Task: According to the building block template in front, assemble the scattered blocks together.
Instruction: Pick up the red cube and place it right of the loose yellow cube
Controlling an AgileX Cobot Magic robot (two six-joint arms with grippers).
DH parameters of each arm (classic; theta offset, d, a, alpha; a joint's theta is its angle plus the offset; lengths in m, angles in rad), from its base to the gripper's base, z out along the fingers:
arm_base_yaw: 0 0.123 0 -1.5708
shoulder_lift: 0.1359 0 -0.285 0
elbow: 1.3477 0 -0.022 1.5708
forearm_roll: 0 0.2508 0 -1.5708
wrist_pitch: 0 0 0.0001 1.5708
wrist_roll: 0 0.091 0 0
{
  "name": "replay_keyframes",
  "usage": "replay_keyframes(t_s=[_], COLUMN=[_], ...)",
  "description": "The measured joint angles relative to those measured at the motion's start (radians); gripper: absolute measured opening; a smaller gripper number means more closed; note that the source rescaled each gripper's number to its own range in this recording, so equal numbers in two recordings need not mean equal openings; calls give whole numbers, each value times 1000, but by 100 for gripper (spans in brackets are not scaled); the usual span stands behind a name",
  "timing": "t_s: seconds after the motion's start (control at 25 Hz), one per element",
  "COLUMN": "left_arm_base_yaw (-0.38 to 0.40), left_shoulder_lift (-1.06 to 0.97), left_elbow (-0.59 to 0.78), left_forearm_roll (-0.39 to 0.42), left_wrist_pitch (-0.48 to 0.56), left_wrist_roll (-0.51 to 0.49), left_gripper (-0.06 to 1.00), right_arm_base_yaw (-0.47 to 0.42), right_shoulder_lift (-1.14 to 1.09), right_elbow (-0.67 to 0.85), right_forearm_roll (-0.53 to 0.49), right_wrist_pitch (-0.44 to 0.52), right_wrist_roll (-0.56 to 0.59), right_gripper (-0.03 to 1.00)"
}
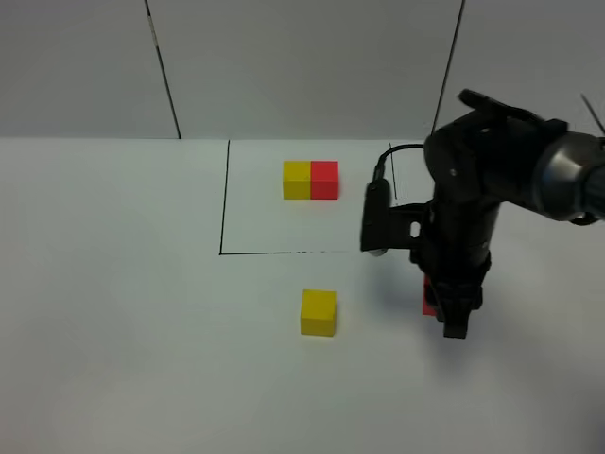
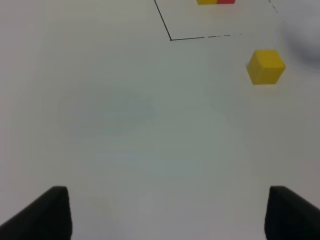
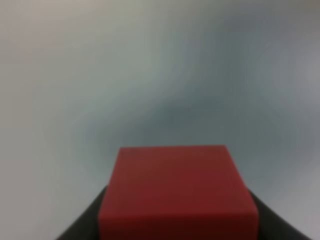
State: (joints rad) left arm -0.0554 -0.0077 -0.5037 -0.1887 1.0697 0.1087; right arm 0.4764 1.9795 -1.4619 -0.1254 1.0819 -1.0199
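The template (image 1: 310, 180) is a yellow and a red cube joined, yellow left, inside a thin black outline (image 1: 223, 208); its edge also shows in the left wrist view (image 2: 216, 1). The loose yellow cube (image 1: 319, 312) stands in front of the outline and also shows in the left wrist view (image 2: 265, 66). My right gripper (image 1: 452, 317) is raised over the table to its right, shut on the loose red cube (image 1: 428, 297), which is mostly hidden behind it. The right wrist view shows the red cube (image 3: 177, 192) tight between dark fingers (image 3: 80, 227). My left gripper (image 2: 167, 215) is open and empty, well short of the yellow cube.
The white table (image 1: 113, 312) runs to a grey panelled wall (image 1: 284, 57) at the back. The right arm's black body (image 1: 473, 199) and its cable stand over the outline's right side.
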Motion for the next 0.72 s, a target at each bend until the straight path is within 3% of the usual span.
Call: replay_keyframes(t_s=[0.28, 0.72], left_arm_base_yaw=[0, 0], left_shoulder_lift=[0, 0], left_elbow=[0, 0], left_forearm_roll=[0, 0], left_wrist_pitch=[0, 0], left_wrist_roll=[0, 0], left_gripper=[66, 66], right_arm_base_yaw=[51, 73], right_shoulder_lift=[165, 267], right_elbow=[-193, -246], right_forearm_roll=[-5, 62], right_wrist_pitch=[78, 27], right_wrist_roll=[-17, 72], right_gripper=[0, 0])
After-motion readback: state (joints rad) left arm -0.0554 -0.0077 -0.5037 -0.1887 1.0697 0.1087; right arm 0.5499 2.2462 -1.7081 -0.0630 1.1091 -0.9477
